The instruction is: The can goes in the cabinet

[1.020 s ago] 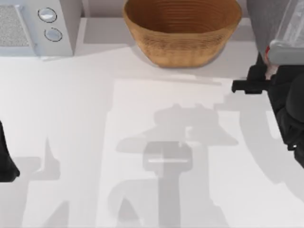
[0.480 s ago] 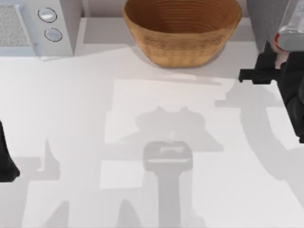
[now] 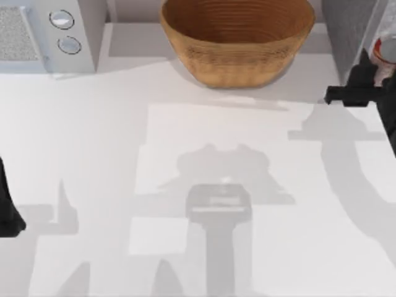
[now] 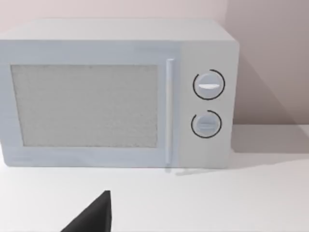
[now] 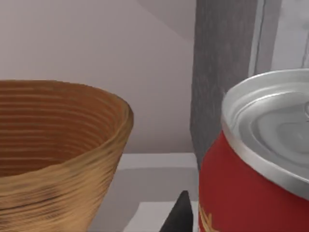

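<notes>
The right gripper (image 3: 378,77) carries the can (image 3: 385,51) at the far right of the desk (image 3: 185,154), its fingers closed on the red body, and it now sits right against the front of the cabinet (image 3: 349,28). Compared with a second ago, the arm has shifted a little further right at the desk's far right edge, toward the cabinet: the can, then in front of the cabinet's lower edge, now lies higher and further right, partly cut off by the top view's edge, and the arm's shadow has slid along with it. The right wrist view has the can (image 5: 256,164) close up, silver lid on top, with the cabinet's speckled grey side (image 5: 222,72) just behind it and the wicker basket (image 5: 53,145) off to one side. I judge this to be the final approach, with the can not yet inside; whether the door stands open I cannot tell. The left gripper (image 3: 7,213) stays parked at the desk's left edge, facing the white microwave (image 4: 120,92); its fingers' state I cannot tell. The basket (image 3: 238,37) and microwave (image 3: 49,34) have not moved.
</notes>
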Robot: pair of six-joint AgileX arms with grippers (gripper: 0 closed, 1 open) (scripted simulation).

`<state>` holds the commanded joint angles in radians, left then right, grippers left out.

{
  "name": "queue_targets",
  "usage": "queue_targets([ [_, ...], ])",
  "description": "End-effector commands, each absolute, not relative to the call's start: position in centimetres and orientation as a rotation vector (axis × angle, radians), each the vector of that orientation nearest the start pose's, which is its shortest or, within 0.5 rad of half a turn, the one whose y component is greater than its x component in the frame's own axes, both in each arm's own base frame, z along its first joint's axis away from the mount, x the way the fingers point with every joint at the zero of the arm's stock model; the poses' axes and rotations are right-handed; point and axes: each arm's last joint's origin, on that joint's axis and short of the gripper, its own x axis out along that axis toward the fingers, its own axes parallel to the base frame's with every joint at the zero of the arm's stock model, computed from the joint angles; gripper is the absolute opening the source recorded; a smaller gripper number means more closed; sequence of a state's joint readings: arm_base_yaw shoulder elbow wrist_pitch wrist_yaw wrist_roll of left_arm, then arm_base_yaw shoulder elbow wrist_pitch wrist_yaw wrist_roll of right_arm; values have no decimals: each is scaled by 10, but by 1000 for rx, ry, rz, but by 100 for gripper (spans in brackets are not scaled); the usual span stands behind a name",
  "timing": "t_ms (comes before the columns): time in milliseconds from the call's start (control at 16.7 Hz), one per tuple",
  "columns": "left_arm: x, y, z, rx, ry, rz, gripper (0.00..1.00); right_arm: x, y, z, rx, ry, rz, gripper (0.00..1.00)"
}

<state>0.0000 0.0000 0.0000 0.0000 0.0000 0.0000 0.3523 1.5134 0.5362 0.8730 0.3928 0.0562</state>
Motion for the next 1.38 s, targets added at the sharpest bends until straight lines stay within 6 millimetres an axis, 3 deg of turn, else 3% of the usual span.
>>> queue_targets([
  [420, 106, -1, 160, 0, 0, 0, 100, 227, 53, 215, 12, 54, -20, 0],
  [780, 106, -1, 160, 0, 0, 0, 100, 185, 30, 205, -3, 102, -16, 0],
  [1380, 106, -1, 160, 0, 0, 0, 100, 119, 4, 198, 17, -53, -27, 0],
])
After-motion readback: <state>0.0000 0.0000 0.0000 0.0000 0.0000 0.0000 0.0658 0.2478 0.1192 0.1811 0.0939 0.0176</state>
